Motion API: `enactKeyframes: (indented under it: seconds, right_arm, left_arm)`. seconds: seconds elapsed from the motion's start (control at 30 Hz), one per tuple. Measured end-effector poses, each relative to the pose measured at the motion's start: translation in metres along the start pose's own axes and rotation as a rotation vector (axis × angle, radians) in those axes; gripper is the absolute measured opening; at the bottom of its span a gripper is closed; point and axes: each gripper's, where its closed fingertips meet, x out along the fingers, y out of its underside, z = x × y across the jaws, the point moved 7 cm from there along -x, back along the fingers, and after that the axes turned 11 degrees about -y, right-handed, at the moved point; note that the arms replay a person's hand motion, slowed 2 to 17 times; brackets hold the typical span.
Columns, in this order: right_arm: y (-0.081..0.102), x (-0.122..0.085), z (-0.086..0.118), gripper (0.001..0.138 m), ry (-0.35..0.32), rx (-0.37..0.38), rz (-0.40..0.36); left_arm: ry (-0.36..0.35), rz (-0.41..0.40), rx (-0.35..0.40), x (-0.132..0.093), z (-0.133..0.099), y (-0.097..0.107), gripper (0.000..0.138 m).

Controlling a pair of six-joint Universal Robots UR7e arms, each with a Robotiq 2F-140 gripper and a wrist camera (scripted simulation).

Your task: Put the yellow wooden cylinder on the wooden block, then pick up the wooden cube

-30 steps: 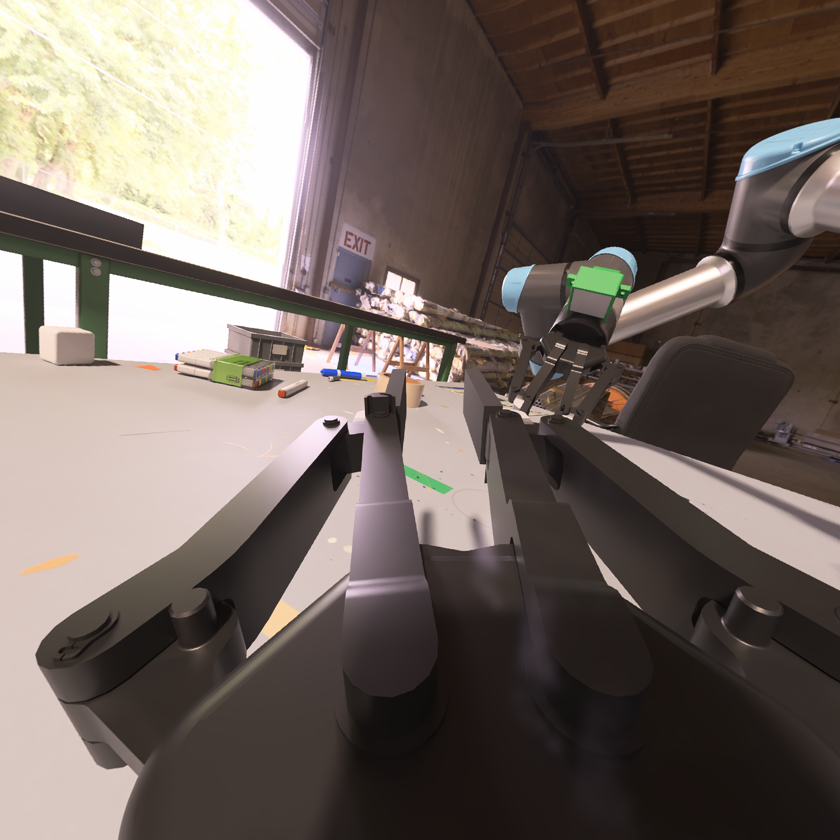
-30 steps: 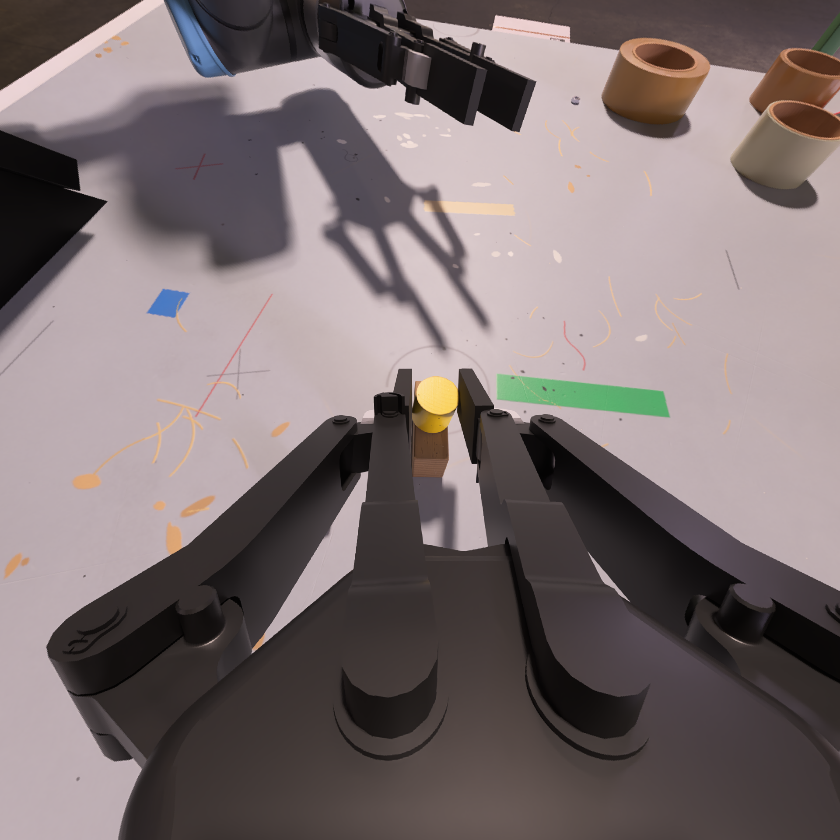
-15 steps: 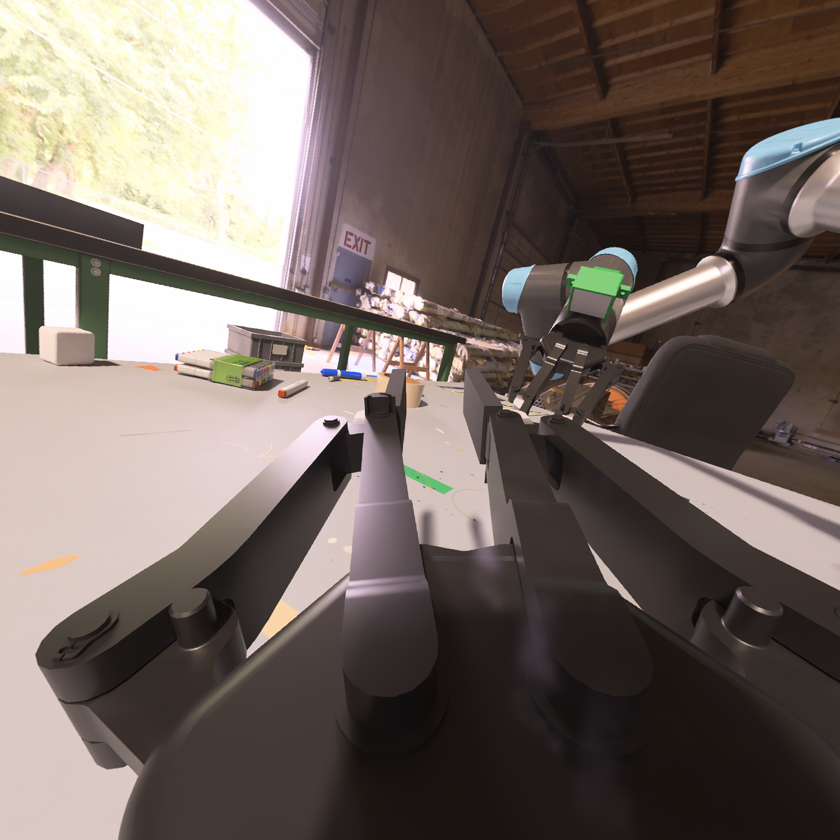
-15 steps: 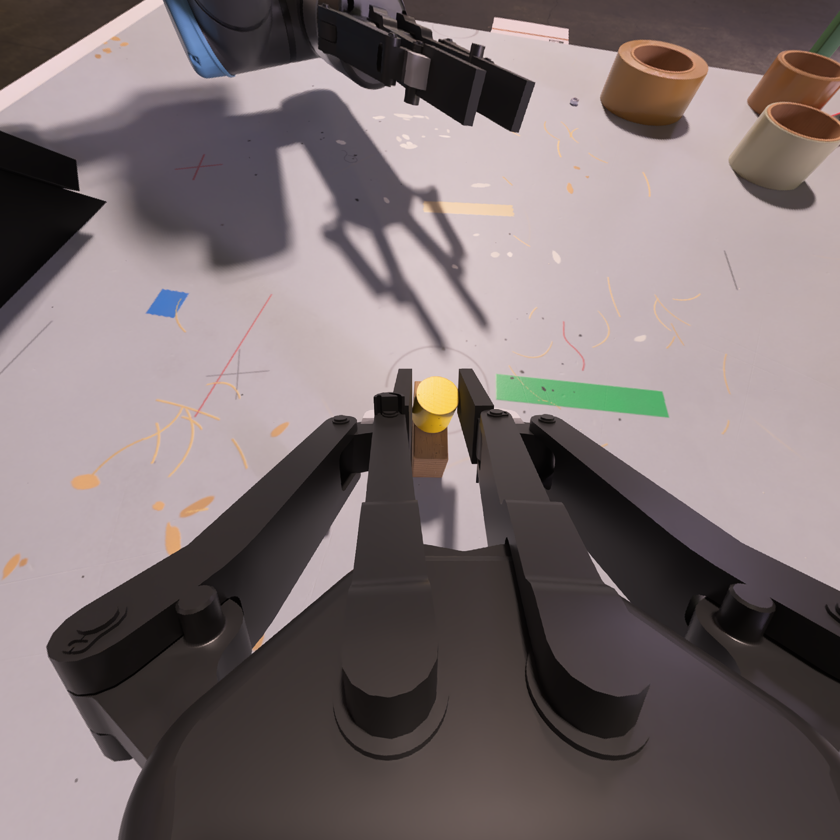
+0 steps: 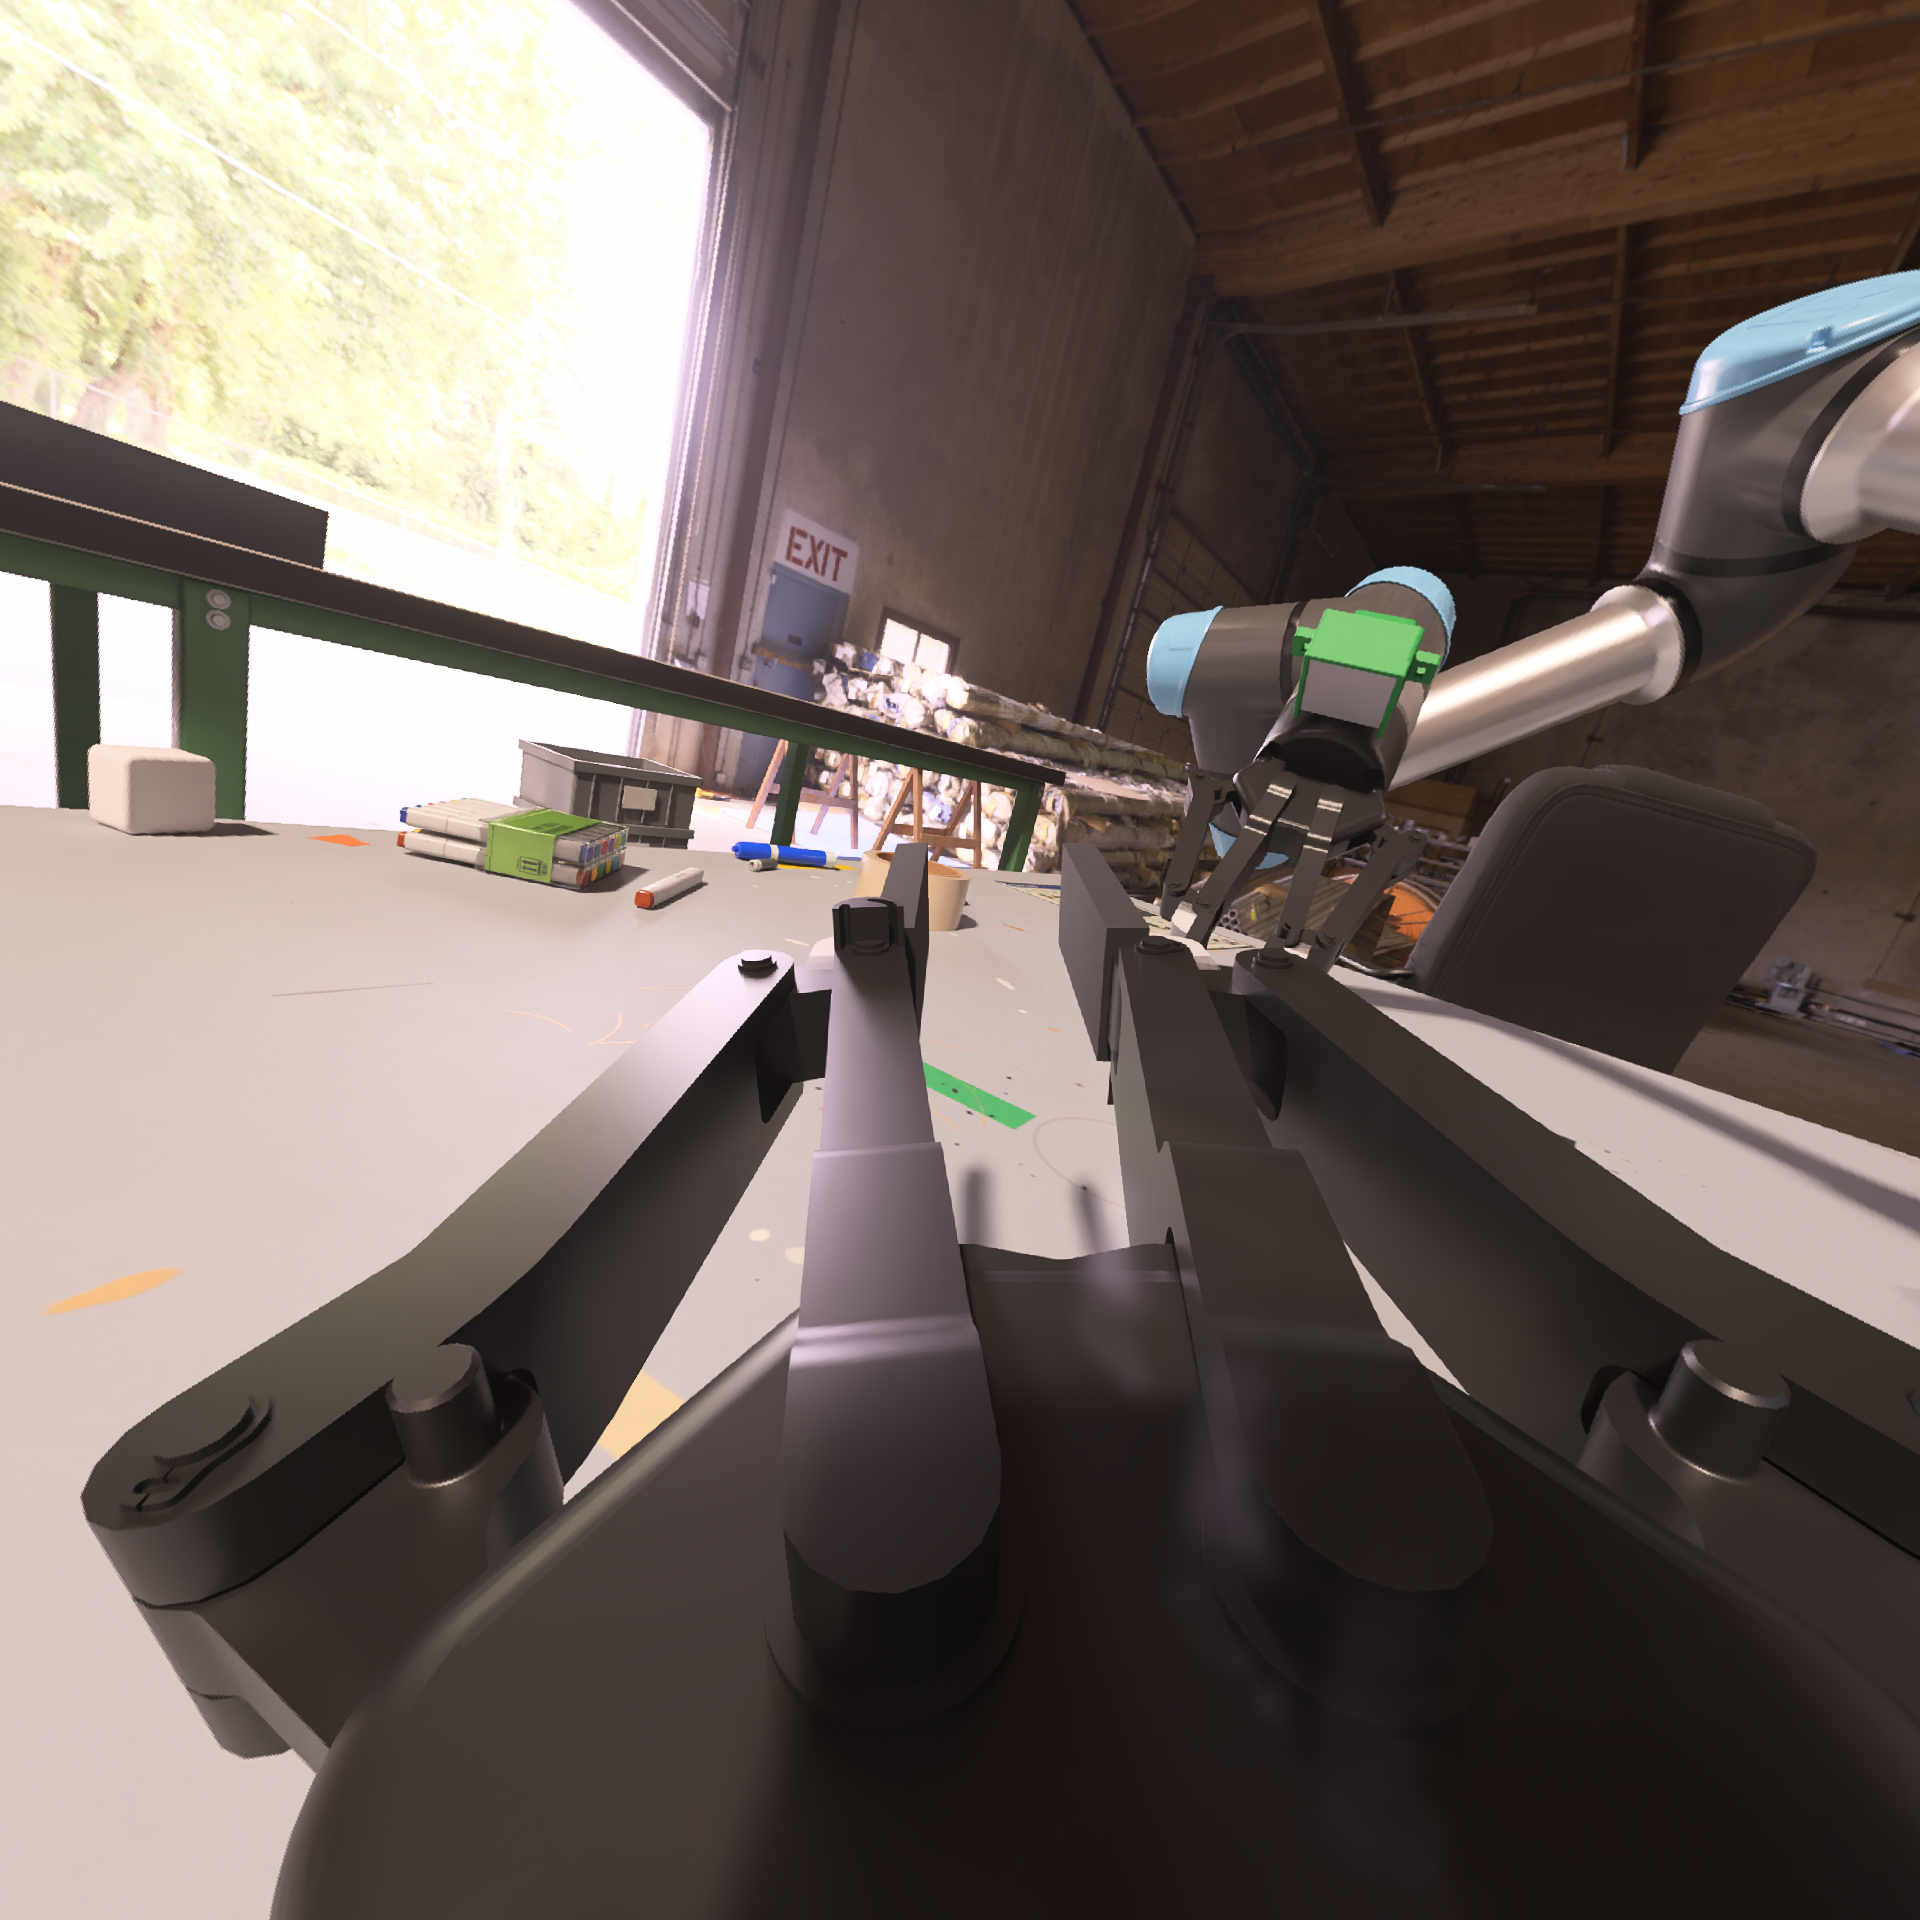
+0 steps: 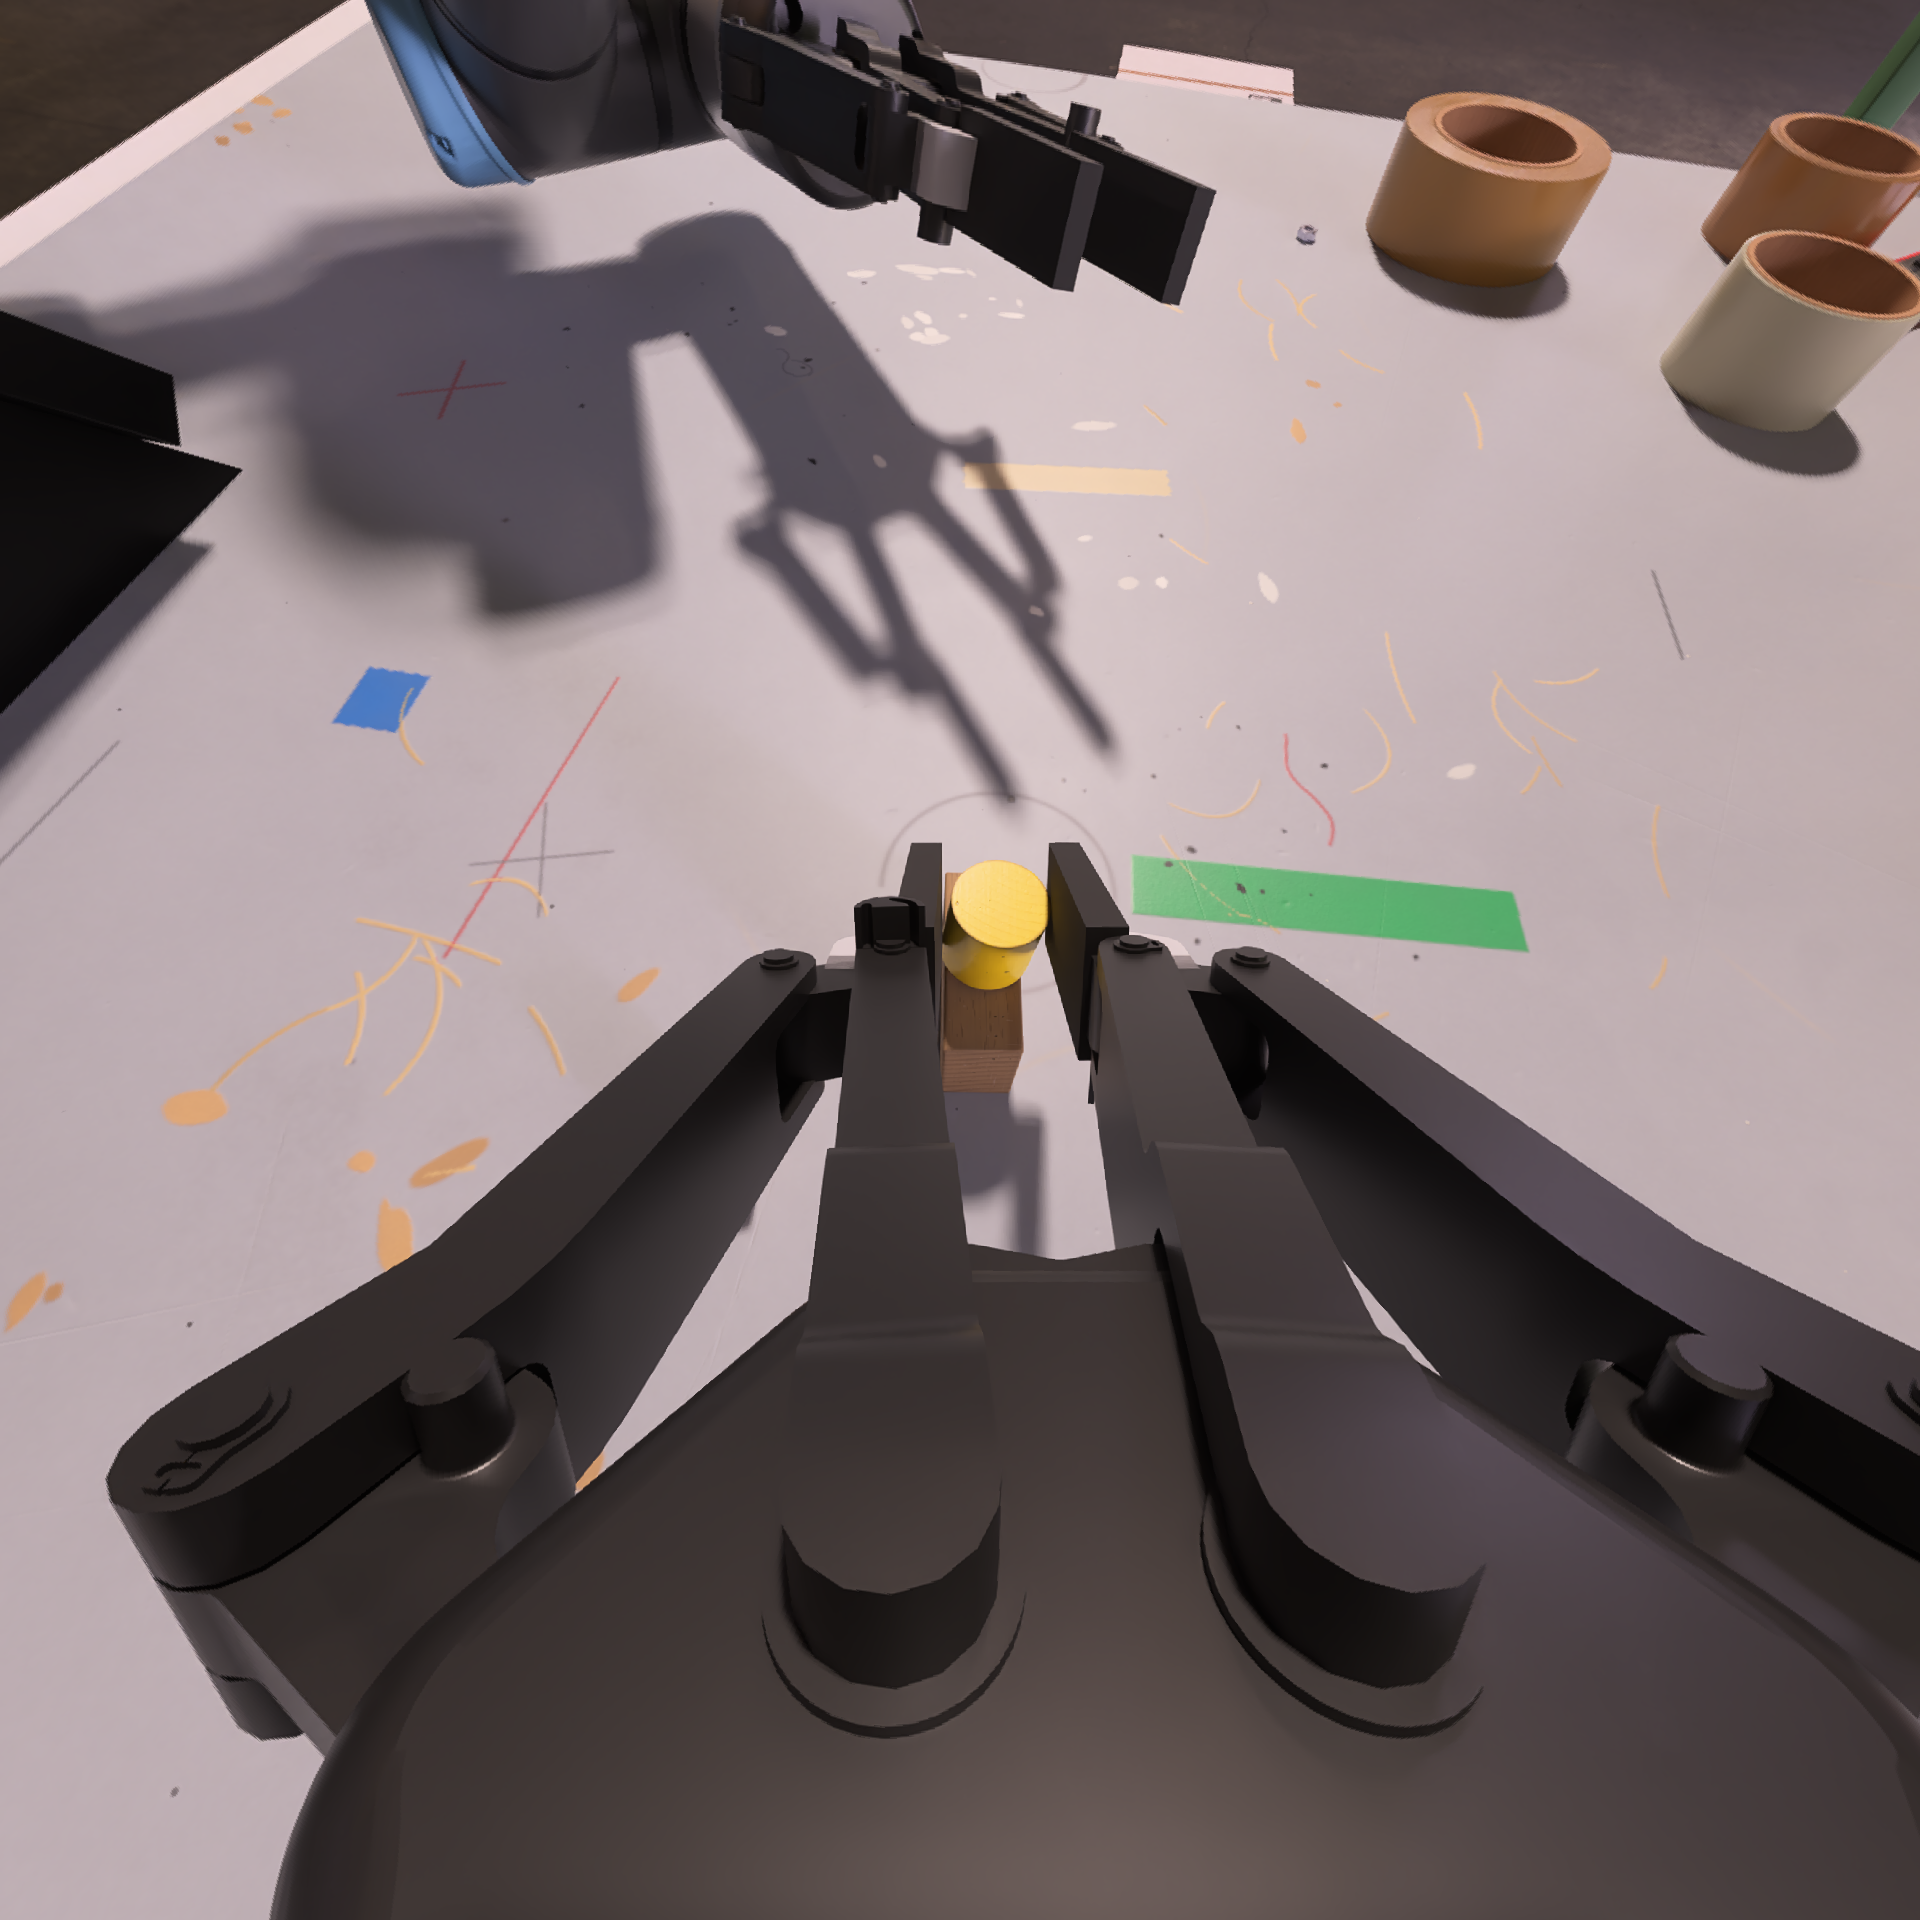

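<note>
In the right wrist view, the yellow wooden cylinder (image 6: 995, 920) stands upright on top of the light brown wooden block (image 6: 982, 1044), which rests on the grey table (image 6: 727, 727). My right gripper (image 6: 995, 904) points down with its pads against both sides of the cylinder, shut on it. My left gripper (image 5: 992, 914) is open and empty, held above the table. It also shows at the top of the right wrist view (image 6: 1122, 223). The right gripper shows far off in the left wrist view (image 5: 1262, 914). I see no wooden cube in either view.
Three tape rolls stand at the far right: brown (image 6: 1486, 187), orange-brown (image 6: 1829, 177) and cream (image 6: 1787, 327). A green tape strip (image 6: 1325, 902) lies right of the block. A black panel (image 6: 83, 488) is at the left. A marker box (image 5: 540, 842), white block (image 5: 151, 788) and grey bin (image 5: 613, 790) sit far back.
The right wrist view has shifted very slightly. The cylinder, block and left gripper stay as they were.
</note>
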Motion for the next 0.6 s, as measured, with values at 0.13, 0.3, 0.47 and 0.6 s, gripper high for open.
enactKeyframes:
  seconds: [0.13,0.3,0.47,0.6]
  right_arm:
    - [0.0001,0.0000,0.0000,0.027,0.000,0.001,-0.001]
    - [0.0002,-0.0001,-0.0001,0.027,-0.001,0.003,-0.003]
    - [0.0003,-0.0001,-0.0001,0.027,-0.001,0.004,-0.005]
    - [0.0004,-0.0002,-0.0001,0.027,-0.001,0.005,-0.006]
  left_arm:
    - [0.000,0.001,0.000,0.0001,0.0000,0.0001,0.034]
    - [0.001,0.001,-0.001,0.0001,0.0001,0.0001,0.034]
    - [0.001,0.002,-0.002,0.0002,0.0001,0.0001,0.034]
    - [0.002,0.003,-0.003,0.0004,0.0002,0.0002,0.034]
